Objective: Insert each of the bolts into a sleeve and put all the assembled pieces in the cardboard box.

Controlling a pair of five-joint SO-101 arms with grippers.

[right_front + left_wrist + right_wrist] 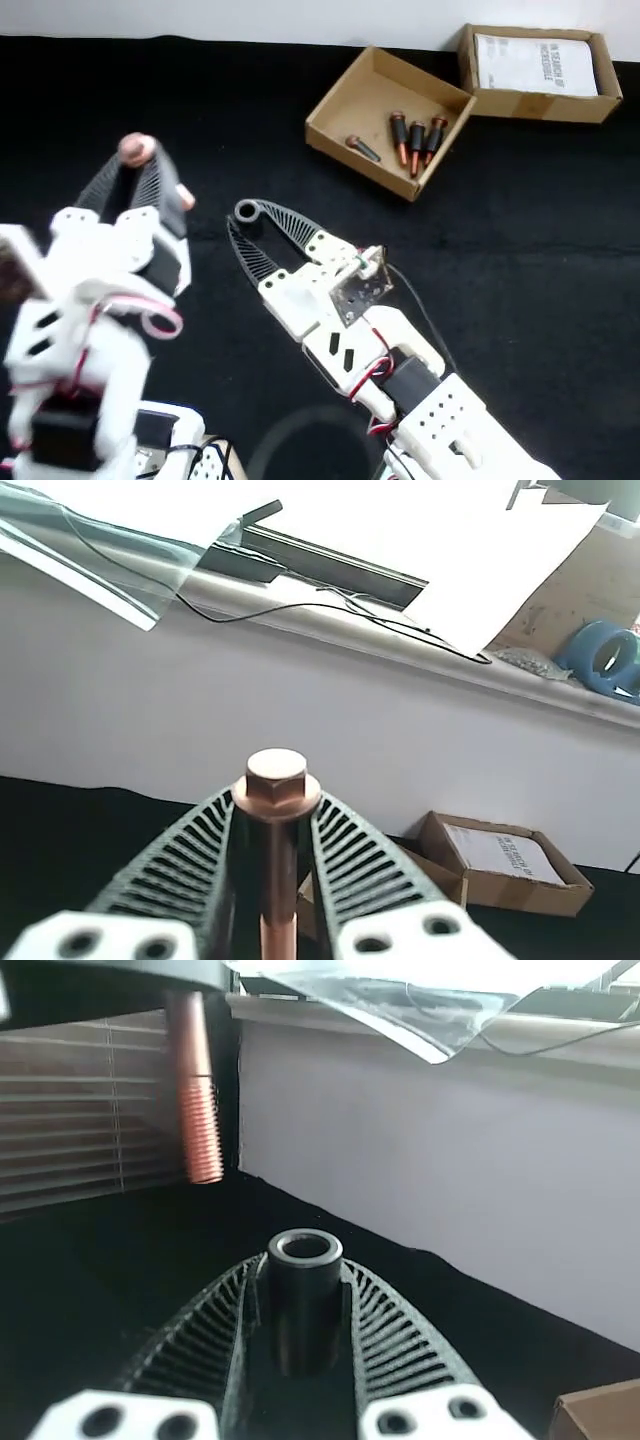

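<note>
Right wrist view: sleeve (303, 1310) is clamped in the right gripper (303, 1268), bore facing outward. Bolt (196, 1110) is gripped under its head by the left gripper (140, 160), threaded tip near the sleeve but offset from the bore, axes judged roughly parallel.

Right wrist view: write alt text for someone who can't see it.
The right pincer grips a dark sleeve with its open end showing. A copper bolt hangs nearby, threaded end bare, not yet in the sleeve. Behind them are the black table and a white wall.
</note>
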